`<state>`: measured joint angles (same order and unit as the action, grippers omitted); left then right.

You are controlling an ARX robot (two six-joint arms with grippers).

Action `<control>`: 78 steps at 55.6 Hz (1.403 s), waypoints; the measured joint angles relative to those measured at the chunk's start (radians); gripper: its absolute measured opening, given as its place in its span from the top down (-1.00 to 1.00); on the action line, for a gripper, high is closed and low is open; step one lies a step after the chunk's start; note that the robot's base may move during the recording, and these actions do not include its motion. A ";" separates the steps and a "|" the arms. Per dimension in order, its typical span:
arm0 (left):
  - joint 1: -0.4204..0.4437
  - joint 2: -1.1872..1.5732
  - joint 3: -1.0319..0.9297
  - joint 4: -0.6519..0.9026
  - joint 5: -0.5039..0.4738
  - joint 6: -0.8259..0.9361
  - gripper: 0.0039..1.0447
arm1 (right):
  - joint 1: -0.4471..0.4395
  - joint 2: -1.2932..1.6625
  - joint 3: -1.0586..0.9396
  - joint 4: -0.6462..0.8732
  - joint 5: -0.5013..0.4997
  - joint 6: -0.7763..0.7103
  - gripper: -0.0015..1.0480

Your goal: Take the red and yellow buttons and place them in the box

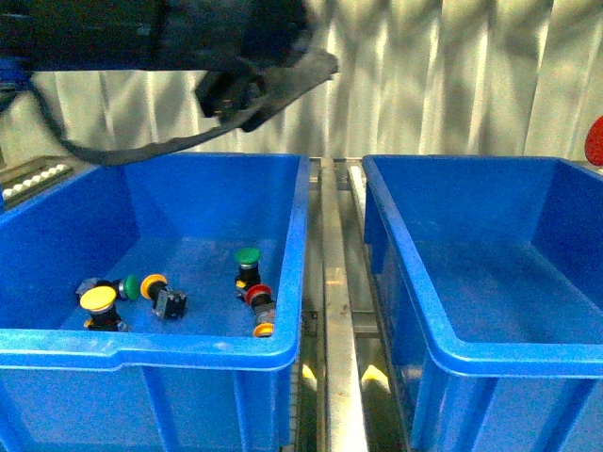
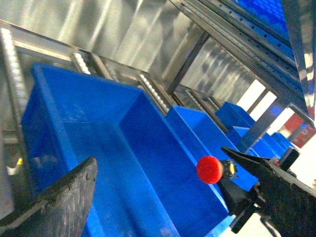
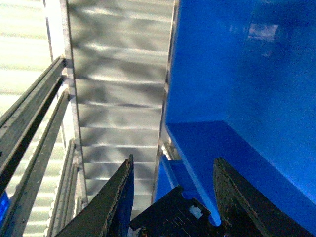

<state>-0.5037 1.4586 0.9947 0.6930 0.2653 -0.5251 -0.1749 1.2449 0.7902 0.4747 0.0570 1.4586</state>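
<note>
Found left jaws wide apart, red button (image 2: pixel 210 169) lower right beyond them, over box (image 2: pixel 148 148); right jaws closed on it.

You have two bins on record: left bin (image 1: pixel 57 348) and right bin (image 1: pixel 490 356), both plain saturated blue with no pattern.

In your left bin, six caps on black bodies:
- yellow cap (image 1: pixel 98 298)
- orange-yellow cap (image 1: pixel 154 282)
- second yellow cap (image 1: pixel 265 330)
- red cap (image 1: pixel 259 293)
- green cap (image 1: pixel 247 255)
- second green cap (image 1: pixel 131 287)

Your left wrist view adds:
- further red cap (image 2: pixel 210 169), bright, on a black body
- left gripper (image 2: pixel 158 160), fingers (image 2: pixel 59 202) matte black flecked grey

Also on your list:
- left arm (image 1: pixel 141 38): black
- rail (image 1: pixel 337 311) between the bins: silver-grey
- backdrop (image 1: pixel 452 75): pale grey-white with vertical shadow stripes
- red patch (image 1: pixel 594 141) at the right edge: that same bright red cap
</note>
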 joint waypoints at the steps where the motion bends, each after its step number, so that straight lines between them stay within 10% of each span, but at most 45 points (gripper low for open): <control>1: 0.008 -0.031 -0.037 0.005 -0.015 0.000 -0.85 | 0.009 -0.007 0.000 -0.003 0.008 -0.007 0.23; 5: 0.036 -0.142 -0.188 0.034 -0.070 -0.008 -0.85 | 0.033 -0.019 -0.003 -0.014 0.040 -0.025 0.23; 10: 0.019 -0.312 -0.341 -0.163 -0.487 0.203 -0.54 | 0.062 -0.027 -0.015 -0.025 0.076 -0.045 0.23; 16: 0.078 -0.527 -0.552 -0.228 -0.657 0.389 -0.18 | 0.088 -0.037 -0.028 -0.031 0.109 -0.063 0.23; 36: 0.261 -1.113 -0.909 -0.436 -0.499 0.505 0.96 | 0.190 -0.086 -0.069 -0.034 0.243 -0.139 0.23; 55: 0.464 -1.240 -0.950 -0.518 -0.276 0.515 0.96 | 0.269 -0.112 -0.113 0.002 0.295 -0.197 0.24; 74: 0.500 -1.440 -0.974 -0.693 -0.264 0.515 0.96 | 0.273 -0.139 -0.132 0.005 0.313 -0.238 0.24; 78: 0.501 -1.444 -0.974 -0.693 -0.266 0.515 0.71 | 0.274 -0.142 -0.132 0.010 0.318 -0.254 0.24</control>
<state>-0.0029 0.0151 0.0208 -0.0002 -0.0002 -0.0097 0.0986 1.1030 0.6582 0.4843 0.3748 1.2049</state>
